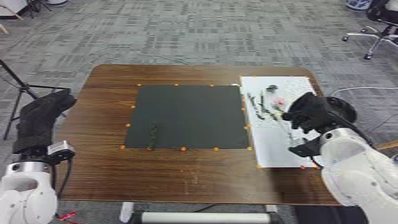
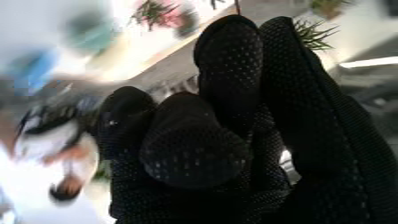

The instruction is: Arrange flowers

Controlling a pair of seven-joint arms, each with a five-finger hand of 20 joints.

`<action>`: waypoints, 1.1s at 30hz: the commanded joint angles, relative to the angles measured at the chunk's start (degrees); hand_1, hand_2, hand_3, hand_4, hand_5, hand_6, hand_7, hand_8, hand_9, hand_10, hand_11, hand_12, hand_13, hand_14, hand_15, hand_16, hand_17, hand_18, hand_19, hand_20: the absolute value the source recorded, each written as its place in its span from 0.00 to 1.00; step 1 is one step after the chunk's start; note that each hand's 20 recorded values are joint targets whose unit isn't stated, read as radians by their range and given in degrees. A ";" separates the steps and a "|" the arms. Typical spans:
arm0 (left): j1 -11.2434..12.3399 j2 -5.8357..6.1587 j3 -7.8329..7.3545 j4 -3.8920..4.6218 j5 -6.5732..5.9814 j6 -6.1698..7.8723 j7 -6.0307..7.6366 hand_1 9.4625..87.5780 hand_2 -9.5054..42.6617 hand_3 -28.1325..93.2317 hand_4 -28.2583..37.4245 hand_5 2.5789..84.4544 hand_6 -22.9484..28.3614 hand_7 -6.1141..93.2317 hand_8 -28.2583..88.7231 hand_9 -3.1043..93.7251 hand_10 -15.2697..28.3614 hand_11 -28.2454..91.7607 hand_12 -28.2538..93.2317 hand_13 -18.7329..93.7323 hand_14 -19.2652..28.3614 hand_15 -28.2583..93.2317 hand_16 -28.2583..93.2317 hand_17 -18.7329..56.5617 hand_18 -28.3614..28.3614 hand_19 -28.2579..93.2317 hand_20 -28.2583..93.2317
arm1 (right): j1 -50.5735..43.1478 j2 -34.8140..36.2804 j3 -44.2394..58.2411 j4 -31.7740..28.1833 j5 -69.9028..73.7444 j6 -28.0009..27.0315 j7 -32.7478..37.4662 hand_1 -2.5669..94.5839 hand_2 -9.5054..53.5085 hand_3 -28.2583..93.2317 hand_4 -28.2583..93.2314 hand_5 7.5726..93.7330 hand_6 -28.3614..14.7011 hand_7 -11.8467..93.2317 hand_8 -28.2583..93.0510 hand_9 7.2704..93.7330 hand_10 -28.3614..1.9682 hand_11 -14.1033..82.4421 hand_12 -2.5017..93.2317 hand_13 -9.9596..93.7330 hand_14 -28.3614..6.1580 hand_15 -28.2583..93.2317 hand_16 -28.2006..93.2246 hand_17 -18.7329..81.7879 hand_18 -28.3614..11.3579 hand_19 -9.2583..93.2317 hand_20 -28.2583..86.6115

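Note:
In the head view, my right hand (image 1: 311,114) is over the white board (image 1: 273,161) on the table's right side. Dark stems (image 1: 258,106) and a pink flower (image 1: 279,101) lie on that board beside the hand. One thin green stem (image 1: 153,136) lies on the lower left part of the dark mat (image 1: 188,112). Off the table's left edge, my left hand (image 1: 44,112) is open and holds nothing visible. In the right wrist view, my right hand (image 2: 231,70) is close to a pink bloom (image 2: 171,19) and green needle-like leaves (image 2: 313,34); whether it grips any stem is unclear.
Orange markers line the mat and the board on the brown table (image 1: 160,175). A round black object (image 1: 342,107) stands beyond the right hand, at the table's right edge. A black tripod (image 1: 19,87) is left of the table, and an office chair (image 1: 378,32) is at the far right.

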 commanded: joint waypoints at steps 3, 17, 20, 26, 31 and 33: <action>0.47 0.61 -0.81 -0.50 0.02 -1.60 -1.20 0.21 0.22 0.84 0.04 0.62 0.50 0.22 0.18 0.55 0.68 0.40 0.35 0.52 0.77 0.41 0.25 0.33 0.72 0.32 0.38 | 24.57 -6.24 -22.20 3.98 6.46 -0.94 0.25 0.64 0.00 0.68 0.16 0.85 0.56 0.36 0.41 1.00 0.61 0.50 0.27 1.00 0.78 0.72 0.51 0.83 0.34 1.00 0.62; -0.32 0.88 0.10 -0.18 0.53 -2.55 -1.86 0.21 0.23 0.83 0.05 0.61 0.50 0.21 0.18 0.55 0.67 0.40 0.35 0.52 0.78 0.41 0.25 0.32 0.72 0.32 0.38 | 37.66 -18.76 -40.90 16.53 11.65 -0.89 5.54 0.66 0.00 0.65 0.18 0.87 0.54 0.33 0.40 1.00 0.51 0.43 0.20 1.00 0.73 0.70 0.48 0.83 0.34 1.00 0.62; -0.14 0.90 0.18 -0.25 0.23 -2.29 -1.88 0.21 0.23 0.83 0.05 0.60 0.50 0.21 0.18 0.54 0.67 0.40 0.35 0.52 0.79 0.41 0.25 0.32 0.72 0.32 0.38 | 38.52 -20.81 -41.67 18.61 12.49 -0.01 6.83 0.67 0.00 0.64 0.18 0.87 0.54 0.33 0.40 1.00 0.51 0.42 0.19 1.00 0.72 0.69 0.48 0.83 0.35 1.00 0.61; -0.35 0.71 0.39 -0.20 0.63 -3.30 -2.05 0.21 0.23 0.83 0.05 0.60 0.50 0.21 0.18 0.54 0.67 0.40 0.35 0.51 0.79 0.41 0.25 0.32 0.72 0.32 0.38 | 39.47 -23.37 -42.40 22.32 12.54 0.30 8.69 0.67 0.00 0.64 0.17 0.86 0.55 0.31 0.39 1.00 0.52 0.36 0.19 1.00 0.71 0.67 0.46 0.83 0.37 1.00 0.59; -0.06 0.64 0.26 -0.29 0.26 -3.20 -1.95 0.21 0.23 0.83 0.05 0.60 0.50 0.21 0.18 0.53 0.67 0.40 0.35 0.51 0.79 0.41 0.25 0.32 0.72 0.32 0.38 | 39.37 -24.63 -42.54 23.92 12.66 -0.43 9.69 0.65 0.00 0.65 0.16 0.85 0.55 0.31 0.39 1.00 0.53 0.32 0.19 1.00 0.71 0.66 0.46 0.83 0.38 1.00 0.58; -0.21 0.56 0.30 -0.25 0.53 -3.45 -1.99 0.21 0.23 0.83 0.05 0.60 0.50 0.21 0.18 0.53 0.67 0.40 0.35 0.51 0.79 0.41 0.25 0.32 0.72 0.32 0.38 | 39.36 -24.82 -43.00 24.10 12.16 -0.31 9.58 0.65 0.01 0.65 0.16 0.85 0.55 0.30 0.38 1.00 0.53 0.31 0.19 1.00 0.70 0.66 0.46 0.83 0.38 0.99 0.58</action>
